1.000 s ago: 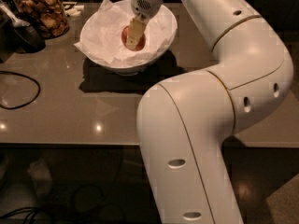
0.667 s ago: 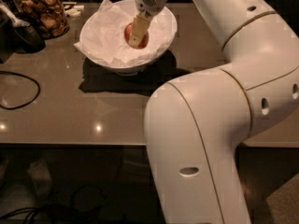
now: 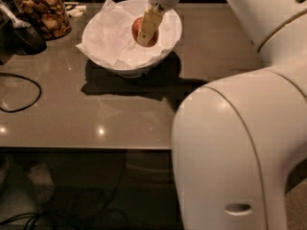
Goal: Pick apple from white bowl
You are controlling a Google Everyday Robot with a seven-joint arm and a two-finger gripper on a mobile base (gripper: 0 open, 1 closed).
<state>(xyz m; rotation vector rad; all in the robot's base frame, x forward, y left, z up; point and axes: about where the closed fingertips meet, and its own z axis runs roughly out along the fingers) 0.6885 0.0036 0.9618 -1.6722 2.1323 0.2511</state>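
Far left, at the far edge of the table (image 3: 96, 123): glass jar (image 3: 43, 11) of brown snacks, well apart from the work.

Right of it, far middle: the white bowl (image 3: 139, 70), wide and deep, lined with crumpled paper (image 3: 108, 37).

Above, right of the bowl's centre, held off the paper: the apple (image 3: 135, 30), small, round, reddish.

Straight over it, reaching down from the far side: the gripper (image 3: 144, 37), tip raised over the bowl, right at the fruit and partly hiding it. Closed on the apple.

Probable handling: firm, fairly light, smooth-skinned and round, so apt to roll or slip out of a two-sided pinch; easily bruised under a hard squeeze. Best taken across the widest part, from opposite sides, with moderate force. Paper underneath soft and loose, liable to snag and lift along.

Right and near: the bulky white arm (image 3: 240, 147), filling that side.
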